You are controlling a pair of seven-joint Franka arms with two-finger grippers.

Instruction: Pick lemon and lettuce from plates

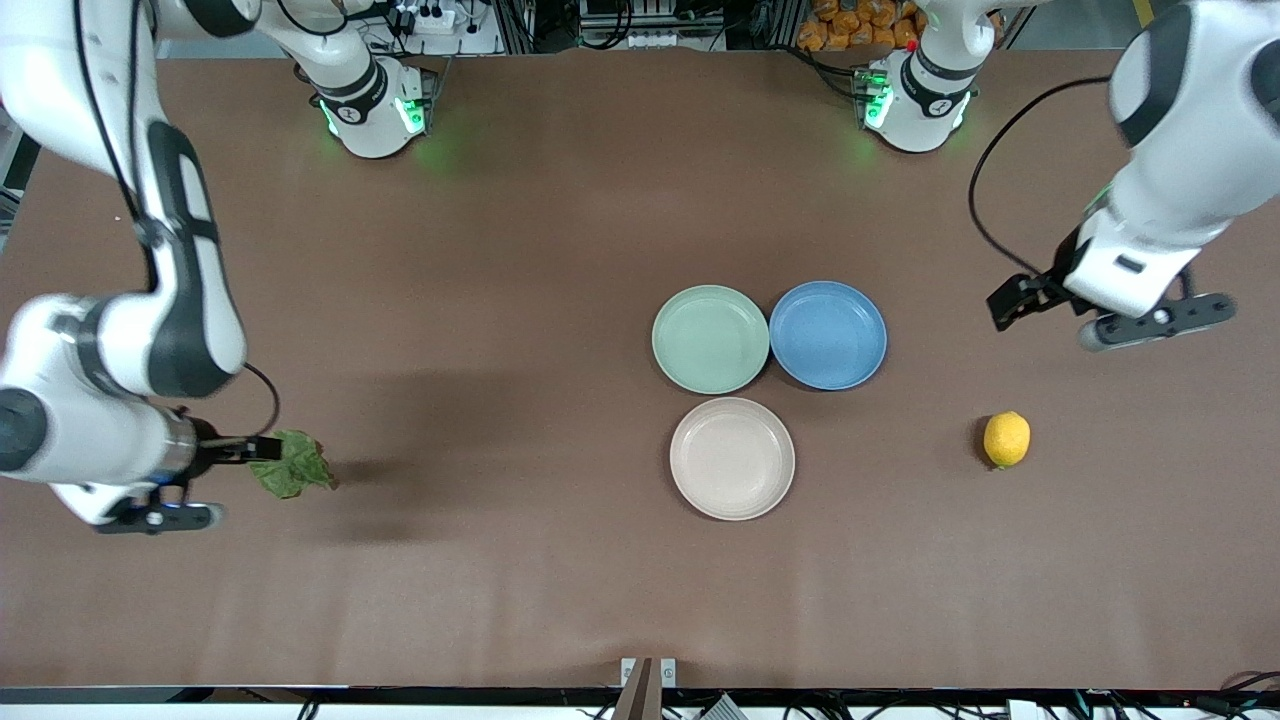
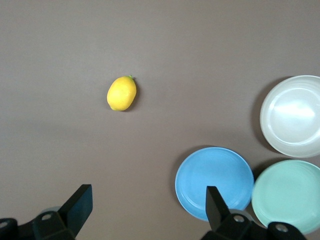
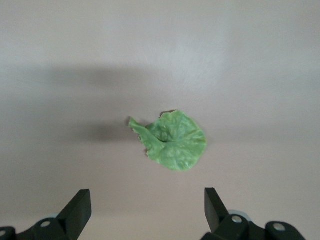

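Yellow lemon (image 1: 1006,439) lies tip toward the front camera; both jaws gape, empty.

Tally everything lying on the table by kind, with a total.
Plates: 3: mint green plate, blue plate, beige plate
Lemon: 1
Lettuce: 1
Total: 5

Plates: three – mint plate (image 1: 710,339), blue plate (image 1: 828,334), beige plate (image 1: 732,458). One lemon (image 1: 1006,439). One lettuce (image 1: 292,465).
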